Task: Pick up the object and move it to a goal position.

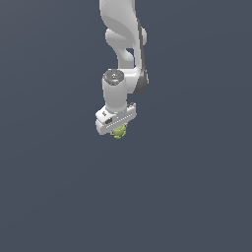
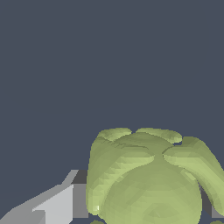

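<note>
The object is a small yellow-green lumpy ball [image 1: 118, 132]. In the exterior view it shows just under the white gripper [image 1: 118, 131], mostly hidden by the hand. In the wrist view the ball [image 2: 148, 179] fills the lower part of the picture, with a grey finger [image 2: 65, 201] against one side and a sliver of the other finger at the opposite side. The gripper is shut on the ball. The white arm comes down from the top of the exterior view.
A plain dark grey-blue surface [image 1: 187, 187] fills the rest of both views. No other object and no marker shows.
</note>
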Controlling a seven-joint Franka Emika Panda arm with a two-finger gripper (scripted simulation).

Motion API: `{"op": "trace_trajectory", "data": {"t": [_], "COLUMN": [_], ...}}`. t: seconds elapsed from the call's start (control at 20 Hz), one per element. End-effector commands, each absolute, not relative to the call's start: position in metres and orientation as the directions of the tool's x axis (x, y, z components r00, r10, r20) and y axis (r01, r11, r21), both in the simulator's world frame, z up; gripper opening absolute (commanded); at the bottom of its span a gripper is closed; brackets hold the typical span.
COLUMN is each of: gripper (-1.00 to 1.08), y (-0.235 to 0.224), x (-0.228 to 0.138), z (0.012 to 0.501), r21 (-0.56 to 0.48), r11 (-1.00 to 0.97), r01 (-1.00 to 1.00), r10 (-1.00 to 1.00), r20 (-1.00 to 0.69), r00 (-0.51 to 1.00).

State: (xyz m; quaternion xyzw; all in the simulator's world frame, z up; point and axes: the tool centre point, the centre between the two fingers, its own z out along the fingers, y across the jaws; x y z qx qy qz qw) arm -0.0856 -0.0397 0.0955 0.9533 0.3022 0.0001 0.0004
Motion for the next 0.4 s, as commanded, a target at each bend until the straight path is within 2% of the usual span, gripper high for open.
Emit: {"op": "trace_trajectory", "data": {"t": [0.0,0.35], "gripper": [-1.00,-1.00], "y": [-0.050,-0.060], "x": [-0.092,-0.097], "z": [0.102,0.108], "r21": [0.000,0.000], "r11": [-0.817,-0.817], "r01": [0.577,0.577], "r10": [0.577,0.577], "r20": [0.000,0.000], "r00": [0.817,0.817]}}
